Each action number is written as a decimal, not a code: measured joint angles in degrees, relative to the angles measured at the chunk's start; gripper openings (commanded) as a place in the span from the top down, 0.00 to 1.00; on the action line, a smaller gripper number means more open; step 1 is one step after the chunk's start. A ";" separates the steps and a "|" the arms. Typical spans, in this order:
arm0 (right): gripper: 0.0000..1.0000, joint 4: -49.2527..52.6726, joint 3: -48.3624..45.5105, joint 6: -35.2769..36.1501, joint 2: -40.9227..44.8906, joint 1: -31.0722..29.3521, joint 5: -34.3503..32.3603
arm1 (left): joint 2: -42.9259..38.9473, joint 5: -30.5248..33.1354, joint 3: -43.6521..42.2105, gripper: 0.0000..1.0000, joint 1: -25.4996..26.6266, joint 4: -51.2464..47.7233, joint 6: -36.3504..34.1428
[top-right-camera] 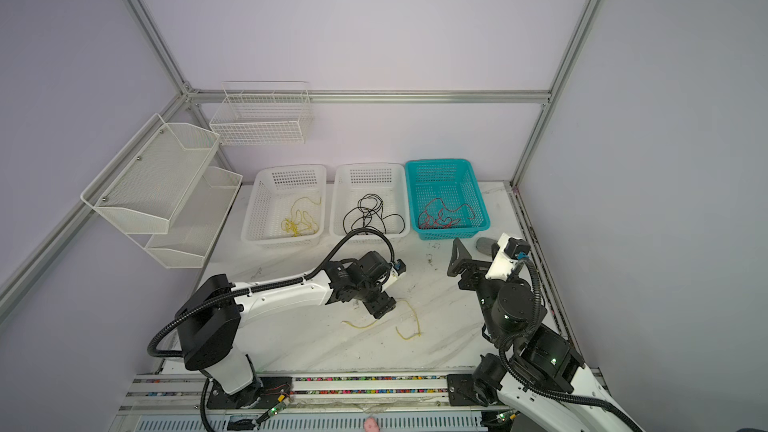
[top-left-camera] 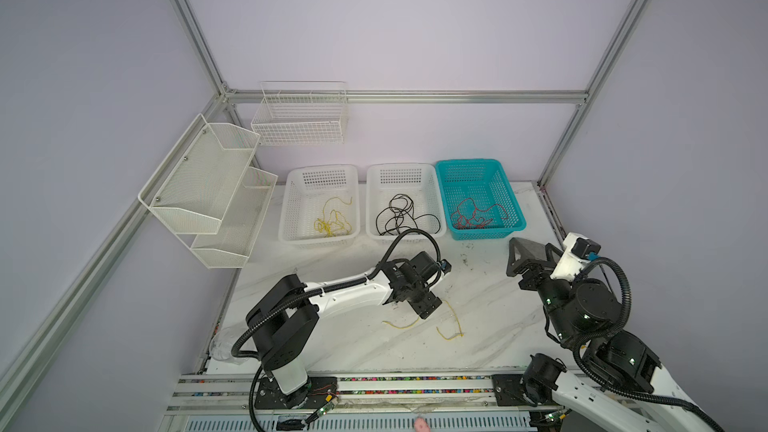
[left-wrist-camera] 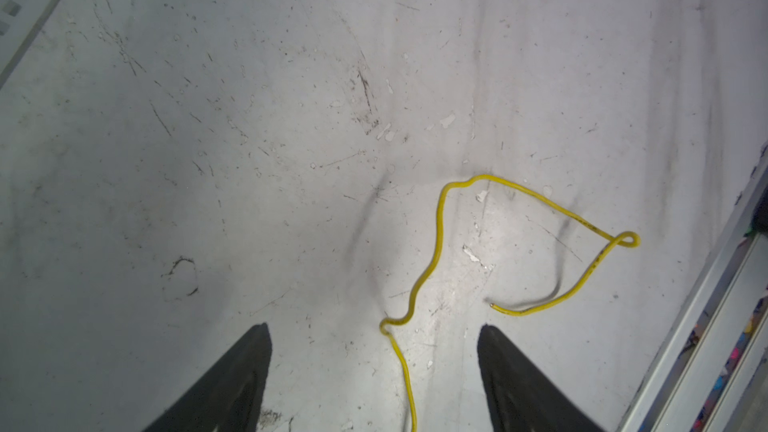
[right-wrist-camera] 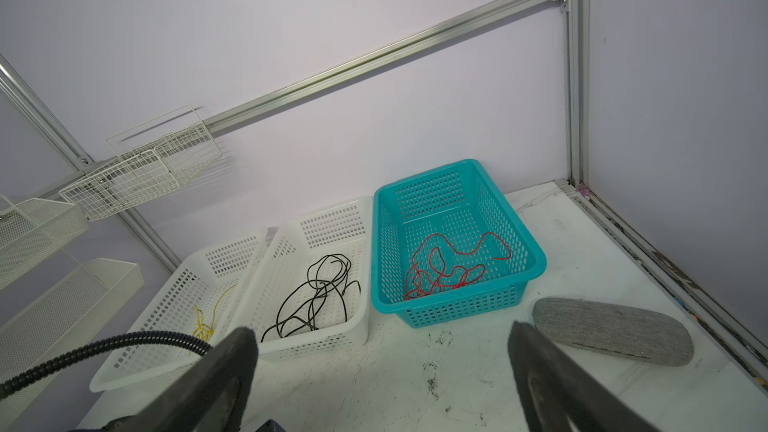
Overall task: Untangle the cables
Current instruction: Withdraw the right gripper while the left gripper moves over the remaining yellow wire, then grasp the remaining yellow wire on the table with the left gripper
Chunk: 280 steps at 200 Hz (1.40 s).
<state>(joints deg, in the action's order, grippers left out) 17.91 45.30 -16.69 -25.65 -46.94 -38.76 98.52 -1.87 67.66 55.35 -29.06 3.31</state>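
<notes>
Left gripper (left-wrist-camera: 374, 328) wide astride yellow cable (left-wrist-camera: 439, 222), middle of desk (top-left-camera: 490, 297).
Thin cable may slip the pinch; right gripper (right-wrist-camera: 382, 328) wide, idle.

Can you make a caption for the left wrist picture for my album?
Open left gripper with a yellow cable running between its jaws on the scuffed table.

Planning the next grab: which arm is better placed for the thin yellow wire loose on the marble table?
Left. The left gripper hangs over the thin yellow wire, open jaws either side of it. The right gripper, also open, faces the teal plastic basket, far from that wire.
</notes>
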 measured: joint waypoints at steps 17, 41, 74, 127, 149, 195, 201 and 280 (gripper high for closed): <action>0.02 0.02 -0.28 0.02 0.02 0.00 -0.02 | 1.57 -0.28 1.11 0.28 0.09 0.15 -0.13; 0.03 -0.02 -0.46 0.02 0.35 0.00 -0.02 | 3.13 -0.79 1.81 0.36 0.22 0.28 -0.85; 0.03 -0.07 -0.59 0.04 0.50 0.00 0.00 | 4.09 -1.38 2.12 0.41 0.24 0.28 -1.05; 0.03 -0.11 -0.59 0.09 0.50 0.00 -0.02 | 5.53 -2.71 2.27 0.52 0.24 0.28 -1.22; 0.03 -0.24 -0.87 0.09 0.52 0.00 0.00 | 5.95 -2.89 2.29 0.57 0.24 0.26 -1.29; 0.03 -0.42 -1.18 0.33 0.52 0.00 0.00 | 6.32 -2.86 2.32 0.68 0.24 0.26 -1.46; 0.03 -0.44 -1.18 0.35 0.52 0.00 0.02 | 6.36 -2.86 2.32 0.69 0.24 0.28 -1.49; 0.03 -0.50 -1.20 0.46 0.66 0.00 0.00 | 7.76 -2.73 3.10 0.86 0.24 -0.59 -1.64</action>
<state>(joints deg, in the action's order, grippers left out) 17.41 44.10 -16.23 -24.99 -46.94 -38.76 106.28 -4.60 70.76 55.59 -29.65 1.67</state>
